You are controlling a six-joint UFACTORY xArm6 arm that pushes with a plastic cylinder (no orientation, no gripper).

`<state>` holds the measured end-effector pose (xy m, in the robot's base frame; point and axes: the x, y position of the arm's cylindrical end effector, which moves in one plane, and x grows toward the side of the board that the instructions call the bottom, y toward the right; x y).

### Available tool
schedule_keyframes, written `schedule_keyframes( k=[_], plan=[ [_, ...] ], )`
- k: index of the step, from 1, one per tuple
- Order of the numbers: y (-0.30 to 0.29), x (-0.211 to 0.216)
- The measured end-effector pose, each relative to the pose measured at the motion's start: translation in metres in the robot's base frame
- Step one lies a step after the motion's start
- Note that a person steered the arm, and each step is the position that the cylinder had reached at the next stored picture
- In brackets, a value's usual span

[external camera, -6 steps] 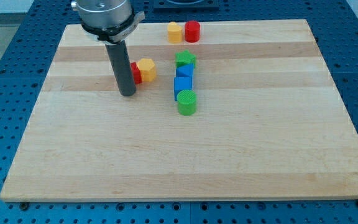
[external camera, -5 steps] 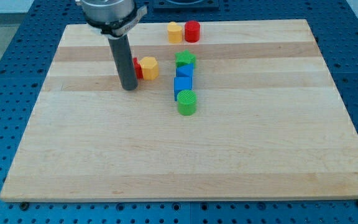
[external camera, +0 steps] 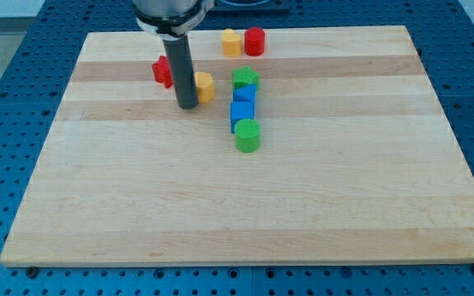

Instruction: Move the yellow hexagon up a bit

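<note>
My tip (external camera: pixel 188 106) rests on the board (external camera: pixel 303 205) at the lower-left edge of the yellow hexagon (external camera: pixel 205 86), touching it or very nearly so; the rod hides the hexagon's left part. There are no fingers on this rig, only the bare rod, so nothing is clamped. The hexagon sits in the board's upper-middle area, with a red block (external camera: pixel 163 71) just to the view's left of the rod and a green block (external camera: pixel 245 79) near on the view's right. Below that green block run two blue blocks (external camera: pixel 243 105) and a green cylinder (external camera: pixel 248 136). A second yellow block (external camera: pixel 232 42) and a red cylinder (external camera: pixel 255 40) stand near the top edge. For a clean upward push, the tip should be centred beneath the hexagon's bottom face, not at its corner; an off-centre contact would likely turn it or drive it right into the green block. Keep the stroke short.
</note>
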<state>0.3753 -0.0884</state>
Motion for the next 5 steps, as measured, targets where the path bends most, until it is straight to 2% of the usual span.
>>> schedule_keyframes(
  k=[1, 3, 5],
  plan=[
    [0.005, -0.001],
    [0.004, -0.067],
    [0.0, -0.048]
  ],
)
